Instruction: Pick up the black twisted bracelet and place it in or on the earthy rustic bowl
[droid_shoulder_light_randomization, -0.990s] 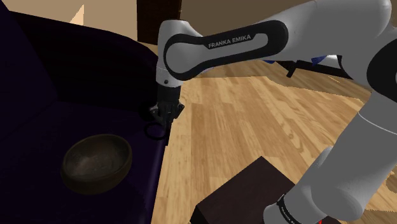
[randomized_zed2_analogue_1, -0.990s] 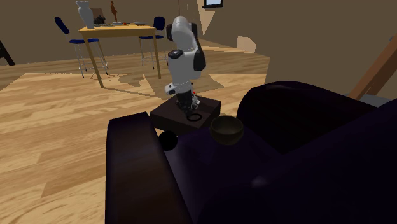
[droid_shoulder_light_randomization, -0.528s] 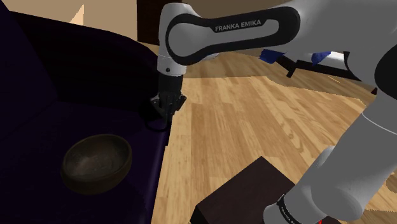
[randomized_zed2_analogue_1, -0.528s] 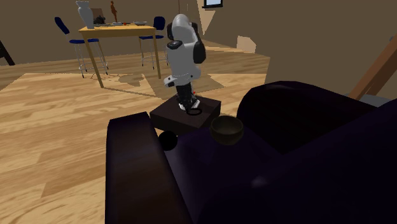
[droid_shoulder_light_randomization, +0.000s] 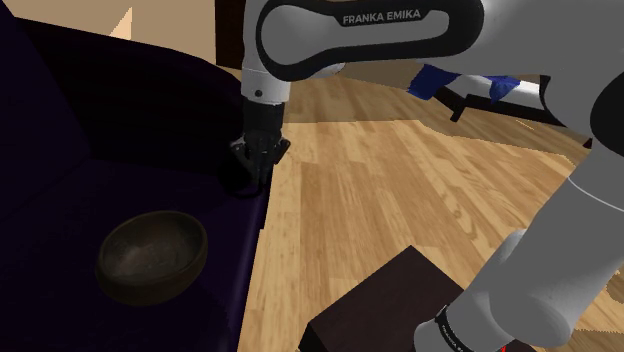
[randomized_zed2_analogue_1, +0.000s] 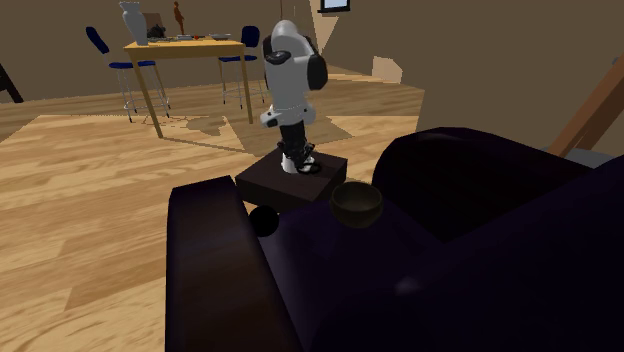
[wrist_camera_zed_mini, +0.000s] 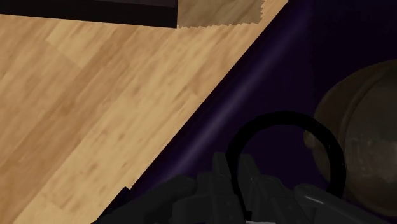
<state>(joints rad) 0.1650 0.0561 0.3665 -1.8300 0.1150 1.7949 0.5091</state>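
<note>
A thin black bracelet (wrist_camera_zed_mini: 280, 117) hangs as a ring from my gripper (wrist_camera_zed_mini: 232, 170), whose fingers are shut on its rim. In the shoulder view the gripper (droid_shoulder_light_randomization: 256, 165) hovers just above the front edge of the dark purple sofa seat, with the bracelet (droid_shoulder_light_randomization: 243, 184) dangling under it and hard to make out against the sofa. The brown rustic bowl (droid_shoulder_light_randomization: 152, 258) sits on the seat, toward the shoulder view's lower left of the gripper. The wrist view shows the bowl (wrist_camera_zed_mini: 372, 127) just beyond the ring. In the second exterior view the gripper (randomized_zed2_analogue_1: 298, 160) is behind the bowl (randomized_zed2_analogue_1: 357, 203).
The dark sofa (droid_shoulder_light_randomization: 120, 120) has a high back and a broad armrest (randomized_zed2_analogue_1: 215, 270). A small black ball (randomized_zed2_analogue_1: 263, 220) lies by the armrest. Wooden floor (droid_shoulder_light_randomization: 400, 200) borders the seat edge. My dark box stand (droid_shoulder_light_randomization: 390, 310) is close by. A table with chairs (randomized_zed2_analogue_1: 185, 50) stands far off.
My gripper has risen from the seat edge with the bracelet clasped, and drifted slightly toward the sofa back. The arm's forearm has lifted. The bowl has not moved.
</note>
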